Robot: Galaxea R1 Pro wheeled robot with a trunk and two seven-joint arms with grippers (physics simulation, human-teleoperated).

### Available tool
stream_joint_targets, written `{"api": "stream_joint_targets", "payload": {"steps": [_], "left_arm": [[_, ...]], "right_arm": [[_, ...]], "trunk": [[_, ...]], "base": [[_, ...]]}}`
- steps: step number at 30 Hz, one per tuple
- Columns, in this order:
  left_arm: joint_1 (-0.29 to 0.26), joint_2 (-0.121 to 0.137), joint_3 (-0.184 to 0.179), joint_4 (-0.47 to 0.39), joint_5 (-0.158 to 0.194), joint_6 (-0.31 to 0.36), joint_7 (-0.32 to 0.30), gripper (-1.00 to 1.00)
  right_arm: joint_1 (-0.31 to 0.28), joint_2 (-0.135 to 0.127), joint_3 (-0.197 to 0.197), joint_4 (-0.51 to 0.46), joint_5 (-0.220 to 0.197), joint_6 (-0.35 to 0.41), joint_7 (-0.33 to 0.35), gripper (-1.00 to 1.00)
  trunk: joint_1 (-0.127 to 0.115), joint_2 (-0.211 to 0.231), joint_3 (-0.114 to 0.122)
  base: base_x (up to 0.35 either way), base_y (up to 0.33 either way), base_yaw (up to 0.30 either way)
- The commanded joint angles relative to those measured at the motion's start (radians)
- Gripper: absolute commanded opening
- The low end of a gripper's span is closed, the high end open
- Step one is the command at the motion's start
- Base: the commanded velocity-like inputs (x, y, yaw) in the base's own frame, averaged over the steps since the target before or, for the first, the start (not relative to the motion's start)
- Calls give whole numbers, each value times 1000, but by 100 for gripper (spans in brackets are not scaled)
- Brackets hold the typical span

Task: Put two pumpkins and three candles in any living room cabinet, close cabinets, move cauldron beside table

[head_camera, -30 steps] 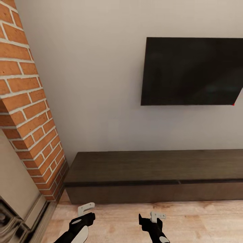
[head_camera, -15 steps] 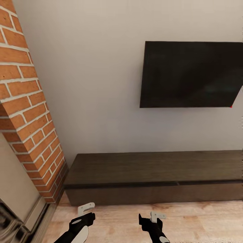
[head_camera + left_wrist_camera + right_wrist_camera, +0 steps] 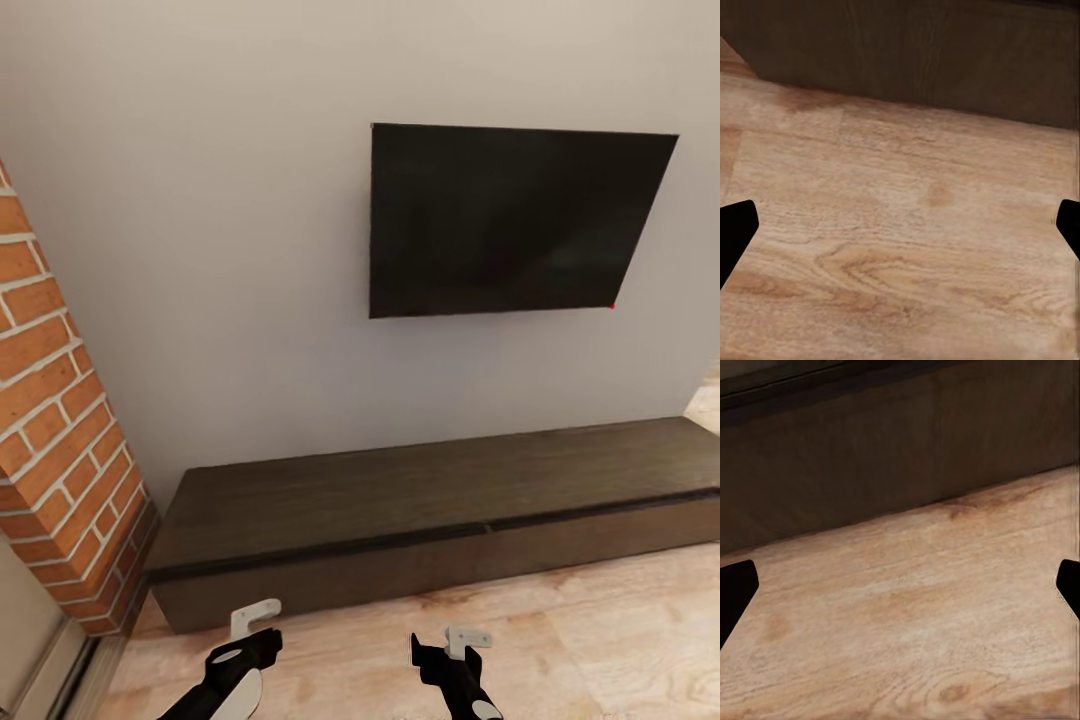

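Facing the closed cabinet [image 3: 420, 520]; left pincer [image 3: 255, 622] and right pincer [image 3: 462, 640] released, empty. Next: keep turning right.

This is a home living room. A flat black television [image 3: 510, 218] hangs on a plain pale wall [image 3: 230, 250] above a long, low, dark brown wooden cabinet [image 3: 420, 520]. A red brick column [image 3: 55, 470] stands at the left, and the floor [image 3: 620, 640] is light wood planks.
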Motion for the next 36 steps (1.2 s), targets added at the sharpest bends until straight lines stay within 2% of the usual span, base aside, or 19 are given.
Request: {"api": "stream_joint_targets", "payload": {"steps": [1,36], "left_arm": [[-1,1,-5,-1,4,3,8,100],[-1,-2,-15,3,-7,1,10,100]], "right_arm": [[-1,0,8,1,-4,-2,-6,100],[-1,0,8,1,-4,-2,-5,100]], "trunk": [[0,-1,-1],[0,-1,-1]], "base": [[0,0,-280],[0,0,-280]]}}
